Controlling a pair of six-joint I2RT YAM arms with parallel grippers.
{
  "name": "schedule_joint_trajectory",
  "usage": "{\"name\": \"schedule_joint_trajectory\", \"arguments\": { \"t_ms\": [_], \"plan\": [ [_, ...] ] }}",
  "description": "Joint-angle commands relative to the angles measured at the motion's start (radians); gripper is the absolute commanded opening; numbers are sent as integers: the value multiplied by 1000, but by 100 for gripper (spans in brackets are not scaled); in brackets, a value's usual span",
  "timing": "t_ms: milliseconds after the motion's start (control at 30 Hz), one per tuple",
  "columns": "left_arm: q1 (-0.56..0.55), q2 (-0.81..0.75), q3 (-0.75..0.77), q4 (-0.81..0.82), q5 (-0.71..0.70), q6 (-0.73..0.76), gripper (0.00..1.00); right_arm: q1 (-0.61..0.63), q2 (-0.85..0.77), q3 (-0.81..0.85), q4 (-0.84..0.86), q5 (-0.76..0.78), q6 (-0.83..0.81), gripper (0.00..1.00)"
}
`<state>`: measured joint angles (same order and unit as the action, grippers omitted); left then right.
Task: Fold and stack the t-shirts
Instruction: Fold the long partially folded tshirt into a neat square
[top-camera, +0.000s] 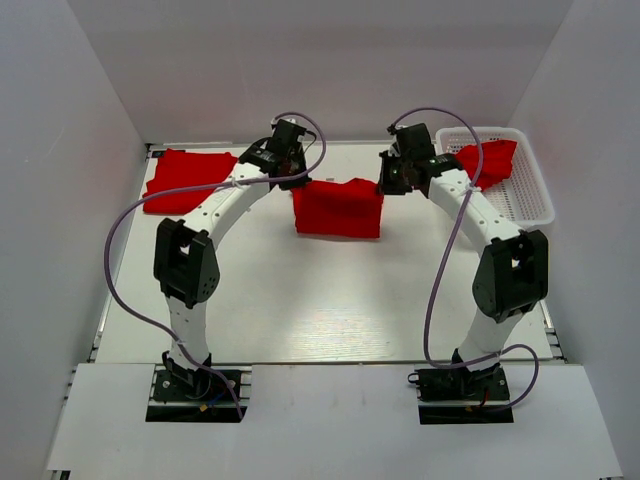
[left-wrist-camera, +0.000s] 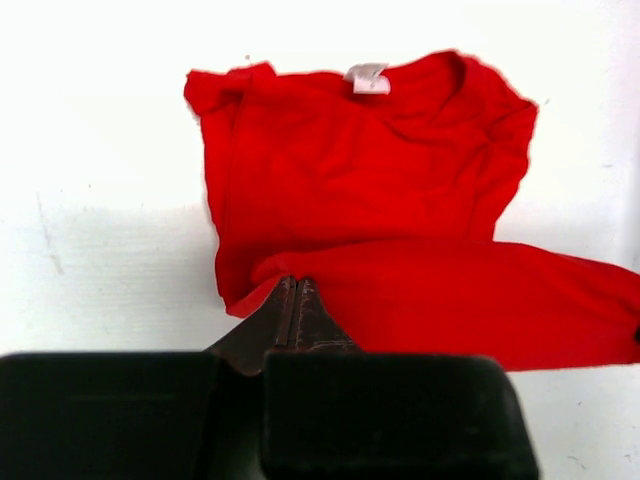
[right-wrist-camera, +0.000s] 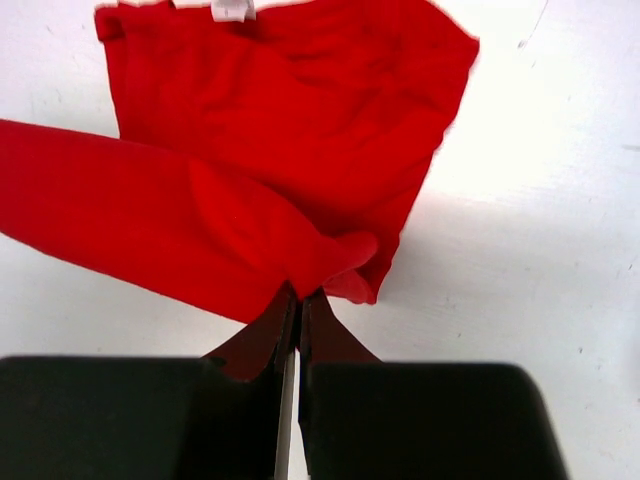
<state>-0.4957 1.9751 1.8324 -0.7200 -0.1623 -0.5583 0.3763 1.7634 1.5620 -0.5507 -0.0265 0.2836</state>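
A red t-shirt (top-camera: 338, 207) lies mid-table, partly folded, its far edge lifted between both grippers. My left gripper (top-camera: 290, 178) is shut on its left corner; in the left wrist view the jaws (left-wrist-camera: 292, 284) pinch the fold above the shirt body (left-wrist-camera: 370, 170), whose white neck label (left-wrist-camera: 367, 77) shows. My right gripper (top-camera: 392, 180) is shut on the right corner; the right wrist view shows the jaws (right-wrist-camera: 298, 295) pinching bunched red cloth (right-wrist-camera: 270, 170). A second red t-shirt (top-camera: 188, 179) lies at the far left. A third red t-shirt (top-camera: 490, 162) lies in the basket.
A white mesh basket (top-camera: 525, 195) stands at the far right corner of the white table (top-camera: 320, 300). White walls enclose the table on three sides. Purple cables loop off both arms.
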Motion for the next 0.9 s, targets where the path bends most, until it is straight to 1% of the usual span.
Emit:
{"name": "schedule_joint_trajectory", "arguments": {
  "t_ms": [0,233,367,500,600,700,733,767,800,833,867],
  "plan": [
    [16,-18,63,42,-3,24,0,-23,19,72,9,-7,-18,0],
    [34,65,122,42,15,34,0,-37,93,115,37,-55,-30,0],
    [43,109,122,121,33,34,0,-47,165,151,61,-72,-23,0],
    [52,174,169,122,44,34,0,-59,222,204,70,-93,-5,0],
    [62,211,180,152,58,44,0,-62,261,217,81,-82,3,0],
    [62,244,226,152,81,54,0,-65,295,233,86,-56,22,0],
    [71,264,226,152,95,64,0,-69,303,240,89,-55,29,4],
    [71,265,250,152,95,64,0,-71,306,250,90,-55,31,11],
    [71,280,251,152,95,64,2,-74,324,253,112,-55,26,21],
    [71,280,267,162,104,64,13,-80,330,256,121,-58,25,30],
    [71,290,286,162,104,64,32,-79,346,291,124,-62,22,57]
  ]
}}
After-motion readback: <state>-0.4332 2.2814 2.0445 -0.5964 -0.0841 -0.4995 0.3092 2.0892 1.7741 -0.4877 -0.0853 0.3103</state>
